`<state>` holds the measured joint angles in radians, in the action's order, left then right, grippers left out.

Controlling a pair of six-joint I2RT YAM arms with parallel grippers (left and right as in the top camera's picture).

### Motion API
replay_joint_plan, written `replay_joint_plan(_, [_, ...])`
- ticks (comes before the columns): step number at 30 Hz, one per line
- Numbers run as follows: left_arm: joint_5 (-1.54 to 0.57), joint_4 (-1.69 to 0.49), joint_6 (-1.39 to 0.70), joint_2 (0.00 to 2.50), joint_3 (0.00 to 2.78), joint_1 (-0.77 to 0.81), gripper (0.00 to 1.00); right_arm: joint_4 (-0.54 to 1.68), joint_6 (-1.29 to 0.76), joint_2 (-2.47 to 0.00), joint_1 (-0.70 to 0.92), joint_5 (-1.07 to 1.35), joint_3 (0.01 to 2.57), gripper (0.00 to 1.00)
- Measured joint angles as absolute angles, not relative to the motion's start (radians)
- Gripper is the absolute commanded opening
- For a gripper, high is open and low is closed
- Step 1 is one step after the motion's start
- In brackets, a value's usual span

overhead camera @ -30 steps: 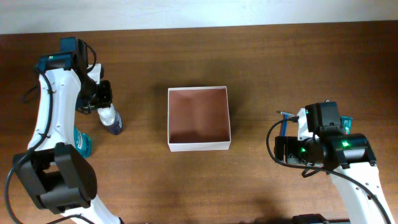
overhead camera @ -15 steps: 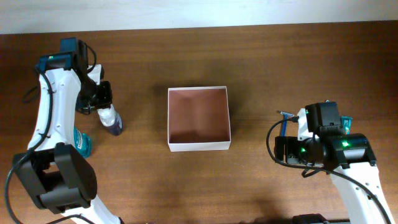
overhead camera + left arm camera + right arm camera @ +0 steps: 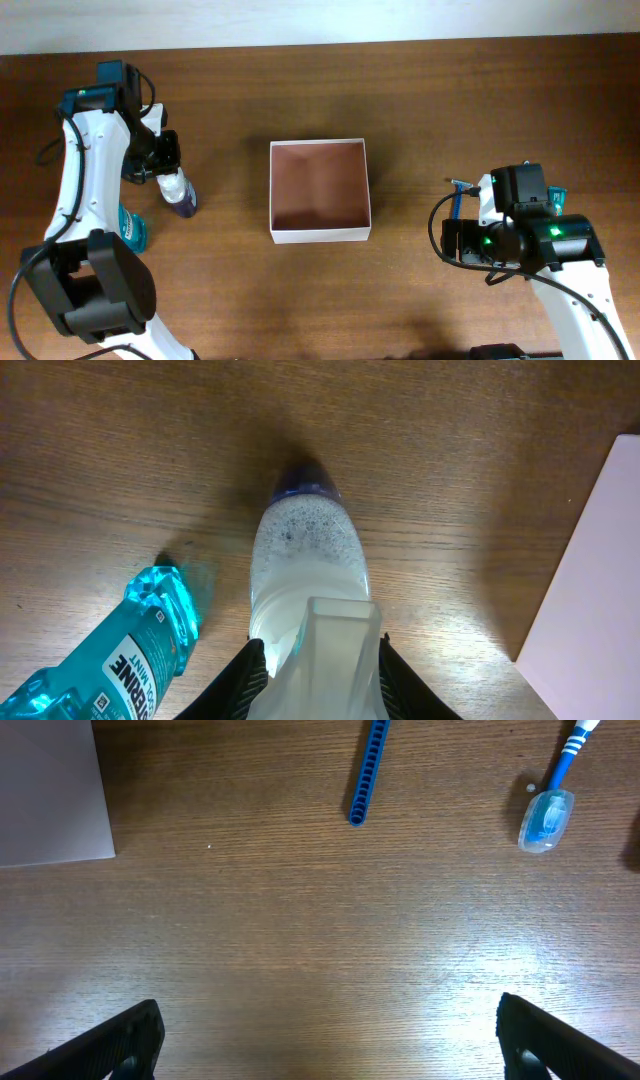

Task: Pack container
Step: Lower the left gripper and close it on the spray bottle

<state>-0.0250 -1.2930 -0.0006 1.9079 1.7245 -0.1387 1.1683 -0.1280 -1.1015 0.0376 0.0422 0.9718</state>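
The container (image 3: 320, 232), a shallow square box with white walls and a pinkish-brown inside, sits mid-table; nothing shows inside it. Its wall edge shows in the left wrist view (image 3: 590, 570) and the right wrist view (image 3: 50, 790). My left gripper (image 3: 163, 172) is shut on a dark purple bottle with a whitish top and cap (image 3: 178, 195), also in the left wrist view (image 3: 308, 570). A teal mouthwash bottle (image 3: 131, 228) lies left of it, seen in the left wrist view (image 3: 110, 650). My right gripper (image 3: 325, 1040) is open and empty above bare table.
A blue comb-like strip (image 3: 367, 772) and a blue toothbrush with a clear cap (image 3: 552, 805) lie on the table ahead of my right gripper. They show by the right arm in the overhead view (image 3: 456, 200).
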Motion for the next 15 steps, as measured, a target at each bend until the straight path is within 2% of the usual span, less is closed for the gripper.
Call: replay_joint_plan(15, [-0.019, -1.338, -0.001, 1.894, 1.789, -0.1, 0.0, 1.171, -0.128, -1.102, 0.038, 0.042, 0.972, 0.99])
